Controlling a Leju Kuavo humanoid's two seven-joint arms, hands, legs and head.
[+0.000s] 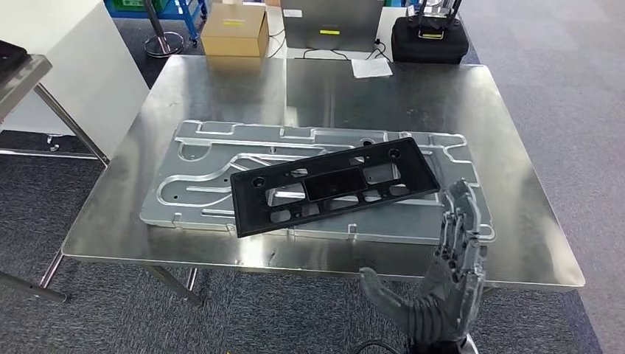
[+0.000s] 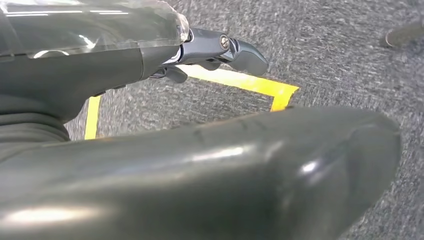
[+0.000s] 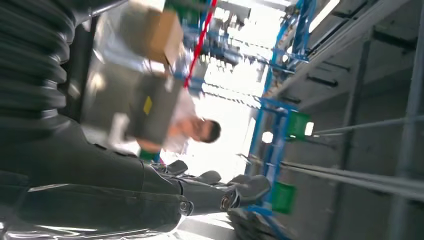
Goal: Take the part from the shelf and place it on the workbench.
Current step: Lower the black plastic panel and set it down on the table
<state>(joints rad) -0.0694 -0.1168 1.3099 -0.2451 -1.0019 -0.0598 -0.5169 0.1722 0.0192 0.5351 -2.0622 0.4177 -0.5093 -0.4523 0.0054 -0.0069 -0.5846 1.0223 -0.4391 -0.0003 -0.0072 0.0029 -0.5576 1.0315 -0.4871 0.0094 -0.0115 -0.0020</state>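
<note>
The black rectangular frame part (image 1: 335, 184) lies tilted on a large stamped silver plate (image 1: 199, 184), which rests flat on the steel workbench (image 1: 221, 88). My right hand (image 1: 449, 258) is raised at the bench's front right edge with its fingers spread, holding nothing, just short of the part's right end. The right wrist view shows the same right hand (image 3: 210, 190) with straight fingers and nothing in it. My left hand (image 2: 215, 50) hangs over grey carpet marked with yellow tape (image 2: 240, 82), and it holds nothing.
Behind the bench stand a cardboard box (image 1: 236, 29), a grey case (image 1: 332, 22) and a black case (image 1: 429, 37); a paper sheet (image 1: 371, 68) lies on the far edge. A white cabinet (image 1: 66, 66) and a metal rack (image 1: 18, 74) stand at left. A person (image 3: 192, 130) stands beyond.
</note>
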